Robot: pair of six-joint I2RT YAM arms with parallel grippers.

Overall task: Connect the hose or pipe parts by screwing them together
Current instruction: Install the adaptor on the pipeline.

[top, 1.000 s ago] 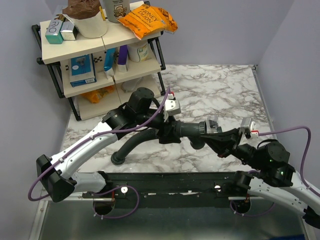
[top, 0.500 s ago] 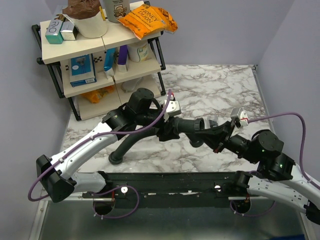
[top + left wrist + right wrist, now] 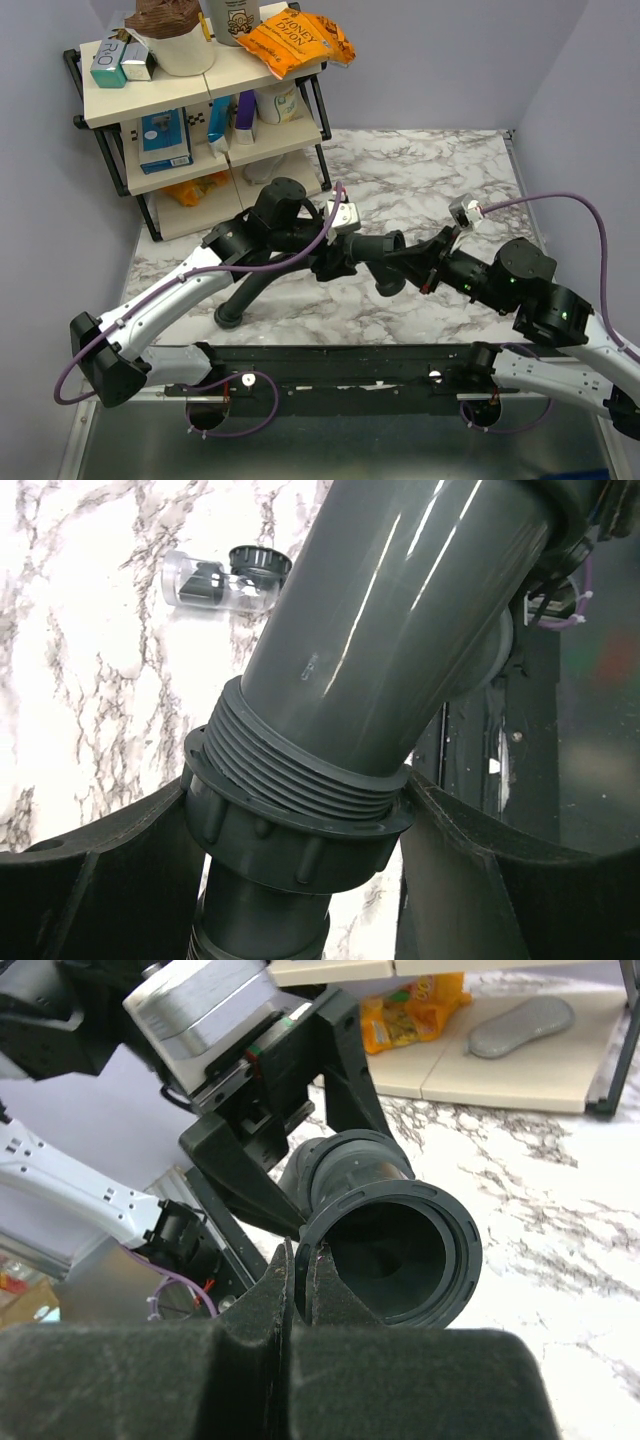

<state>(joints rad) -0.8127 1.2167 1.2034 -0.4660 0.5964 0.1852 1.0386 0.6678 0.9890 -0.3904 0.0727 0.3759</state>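
The dark grey branched pipe fitting (image 3: 368, 252) hangs above the marble table between both arms. My left gripper (image 3: 335, 262) (image 3: 298, 820) is closed around the ridged collar nut (image 3: 290, 845) where the black ribbed hose (image 3: 255, 285) meets the fitting's threaded end (image 3: 300, 770); a finger presses each side of the collar. The hose's free end (image 3: 230, 318) rests on the table. My right gripper (image 3: 418, 262) (image 3: 303, 1260) is shut on the rim of the fitting's wide round mouth (image 3: 455, 1250), one finger inside and one outside.
A shelf rack (image 3: 200, 110) with boxes, bottles and an orange snack bag (image 3: 295, 40) stands at the back left. A clear tube with a black cap (image 3: 215, 580) lies on the marble. A black rail (image 3: 340, 365) runs along the near edge.
My right arm has swung left and up and its wrist has rolled, turning the fitting's open end with it. The left arm has held the collar almost still; the hose's free end slid slightly left.
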